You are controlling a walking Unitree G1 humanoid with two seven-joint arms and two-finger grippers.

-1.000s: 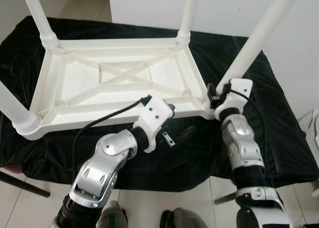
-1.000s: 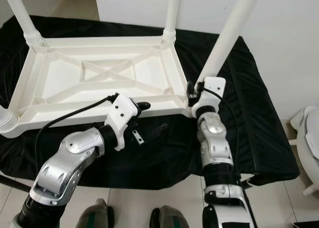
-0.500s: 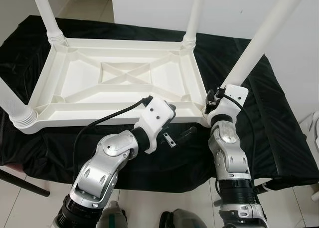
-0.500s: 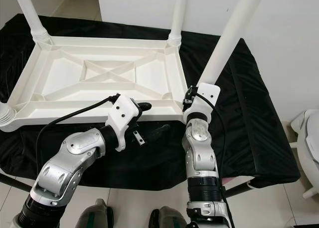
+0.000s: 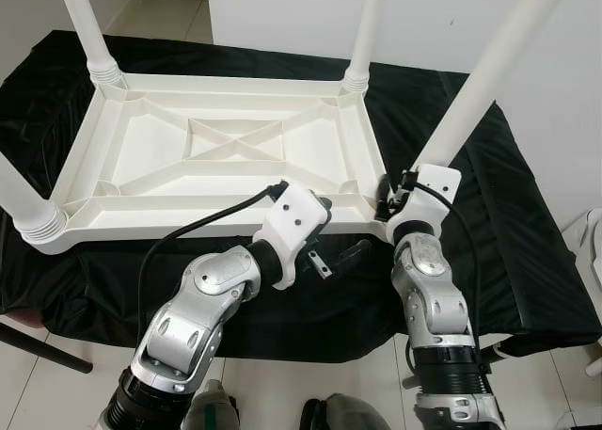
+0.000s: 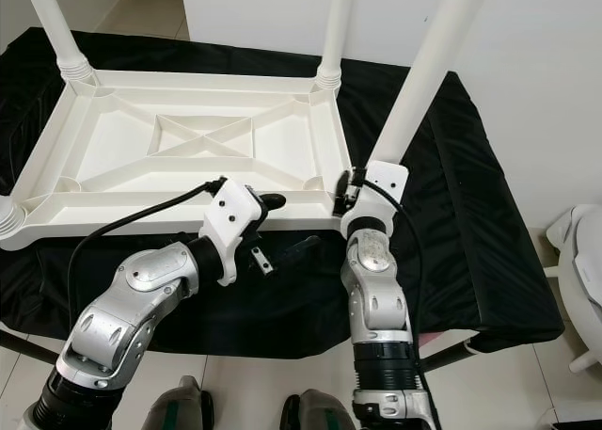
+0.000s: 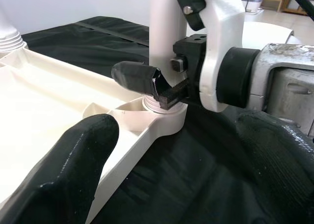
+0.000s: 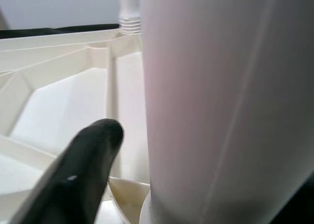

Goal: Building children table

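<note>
Children's table [image 5: 226, 157] lies upside down on a black cloth [image 5: 508, 232]. Right end effector [image 7: 162, 87] is open around its near-right leg [image 5: 475, 96] near the socket; next comes twisting it tight. Left end effector [image 5: 343, 256] hovers open nearby.

no readable text, label, brand, number or sign anywhere

A room in a home, by the look of it: pale glossy floor tiles [image 5: 160, 16] run up to a plain white wall [image 5: 423, 16]. A worktop draped in black cloth [image 6: 470, 214] carries an upturned white plastic children's table [image 5: 226, 157], and a white rounded fixture [image 6: 578, 251] stands at the floor's edge.
</note>
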